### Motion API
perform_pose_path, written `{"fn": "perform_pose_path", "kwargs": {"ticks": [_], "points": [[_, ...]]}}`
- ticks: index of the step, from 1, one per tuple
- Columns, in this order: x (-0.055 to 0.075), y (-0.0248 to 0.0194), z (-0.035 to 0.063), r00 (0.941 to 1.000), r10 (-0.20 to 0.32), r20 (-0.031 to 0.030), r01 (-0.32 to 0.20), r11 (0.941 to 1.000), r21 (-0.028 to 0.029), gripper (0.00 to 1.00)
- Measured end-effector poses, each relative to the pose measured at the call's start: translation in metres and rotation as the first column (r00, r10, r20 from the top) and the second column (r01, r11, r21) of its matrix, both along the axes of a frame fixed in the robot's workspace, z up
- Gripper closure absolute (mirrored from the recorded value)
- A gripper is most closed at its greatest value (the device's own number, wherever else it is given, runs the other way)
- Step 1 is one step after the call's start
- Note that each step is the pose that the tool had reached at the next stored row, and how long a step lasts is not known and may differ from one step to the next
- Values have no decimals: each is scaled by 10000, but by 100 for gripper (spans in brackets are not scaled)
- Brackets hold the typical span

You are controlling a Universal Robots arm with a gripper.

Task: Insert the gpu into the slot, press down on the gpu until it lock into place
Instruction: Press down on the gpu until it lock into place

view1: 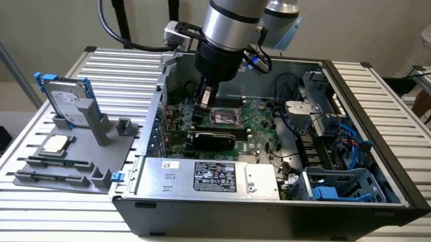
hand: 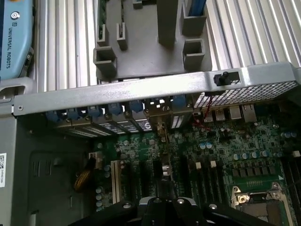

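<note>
Inside the open computer case (view1: pixel 377 201), the gpu (view1: pixel 214 137) sits on the green motherboard (view1: pixel 259 146) beside the silver power supply (view1: pixel 209 177); the gripper (view1: pixel 204 103), its fingers closed and apparently empty, hangs just above the card; a grey fixture tray (view1: pixel 74 161) holds a hard drive (view1: pixel 66 103).

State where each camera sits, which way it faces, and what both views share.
Exterior view: off the arm, raised, looking down into the open computer case; the arm and pincer hang above the gpu.
Wrist view: on the wrist, looking down at the motherboard; shut pincer at the edge.
Shared: motherboard, grey fixture tray.
</note>
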State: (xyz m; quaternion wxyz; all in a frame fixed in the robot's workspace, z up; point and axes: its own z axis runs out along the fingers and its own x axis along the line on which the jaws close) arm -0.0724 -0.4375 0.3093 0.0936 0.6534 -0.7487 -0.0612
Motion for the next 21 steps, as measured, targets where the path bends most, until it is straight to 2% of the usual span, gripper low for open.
{"fn": "perform_pose_path", "kwargs": {"ticks": [4, 7, 14, 15, 21], "points": [[26, -6, 18, 9997, 202, 130, -203, 9997, 118, 89], [43, -13, 26, 9993, 313, 218, -317, 9993, 178, 89], [67, -23, 27, 9983, 394, 423, -403, 9990, 199, 89], [68, -23, 27, 9982, 395, 442, -404, 9990, 199, 89], [70, -23, 28, 9983, 393, 440, -402, 9990, 197, 89]]}}
